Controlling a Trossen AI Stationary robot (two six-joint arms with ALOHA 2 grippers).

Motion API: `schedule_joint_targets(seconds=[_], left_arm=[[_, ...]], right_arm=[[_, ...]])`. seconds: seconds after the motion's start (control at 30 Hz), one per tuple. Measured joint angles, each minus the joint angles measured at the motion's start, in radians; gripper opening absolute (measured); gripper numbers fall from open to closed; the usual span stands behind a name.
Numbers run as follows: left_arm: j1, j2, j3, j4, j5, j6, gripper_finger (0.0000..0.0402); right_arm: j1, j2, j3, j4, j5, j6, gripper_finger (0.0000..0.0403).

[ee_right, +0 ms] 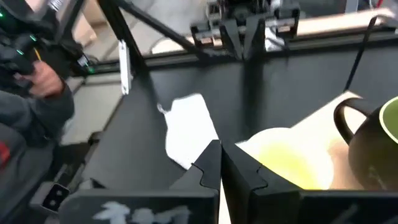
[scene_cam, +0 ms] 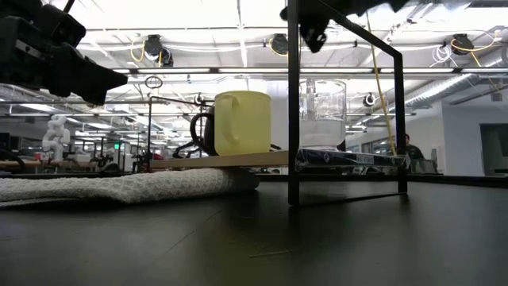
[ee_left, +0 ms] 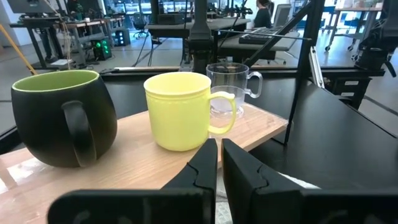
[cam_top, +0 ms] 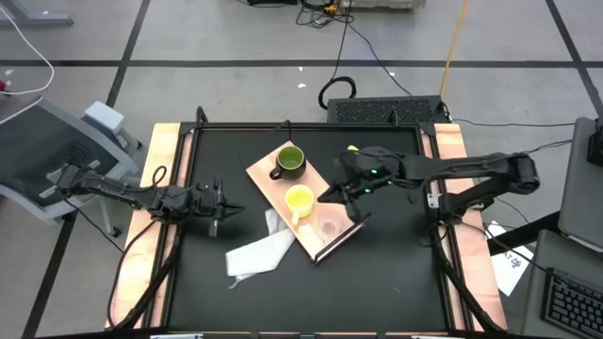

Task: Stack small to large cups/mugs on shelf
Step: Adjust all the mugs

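My three vessels, dark olive-green handled mug, bright yellow handled mug and clear plastic cup, sit separately on the light-wood board shelf, so I judge stacking hasn't begun. My right gripper, fingers together and empty, hovers by the yellow mug; my left gripper waits nearly closed, holding nothing. Next I'd open the right one to grasp the clear cup.

From the right wrist we see the green mug cut off at the 3 o'clock edge and the yellow mug blurred. At table height the green mug is mostly hidden behind the yellow mug, only its handle showing.

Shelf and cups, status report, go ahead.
Left tool shut, empty, waiting beside the white cloth. Right tool shut, empty, over the shelf. Green mug, yellow mug, clear cup in a row, unstacked.
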Motion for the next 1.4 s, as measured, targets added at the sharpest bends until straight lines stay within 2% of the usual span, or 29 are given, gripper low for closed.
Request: schedule_joint_targets(seconds=[0.2,0.33,0.6,0.93,1.27,1.4], left_arm=[[0.000,0.000,0.000,-0.028,0.000,-0.014,0.0026],[0.000,0.000,0.000,-0.050,0.000,-0.016,0.0026],[0.000,0.000,0.000,-0.053,0.000,-0.014,0.0026],[0.000,0.000,0.000,-0.072,-0.002,-0.012,0.0026],[0.000,0.000,0.000,-0.078,-0.010,-0.019,0.0026],[0.000,0.000,0.000,-0.080,-0.010,-0.018,0.0026]], right_arm=[[-0.039,0.160,0.213,-0.251,-0.052,-0.066,0.0000],[-0.063,0.240,0.308,-0.290,-0.052,-0.089,0.0000],[-0.146,0.310,0.382,-0.287,-0.052,-0.051,0.0000],[-0.222,0.405,0.517,-0.409,-0.052,-0.022,0.0000],[-0.233,0.476,0.711,-0.657,-0.053,-0.053,0.0000],[-0.229,0.496,0.722,-0.710,-0.051,-0.065,0.0000]])
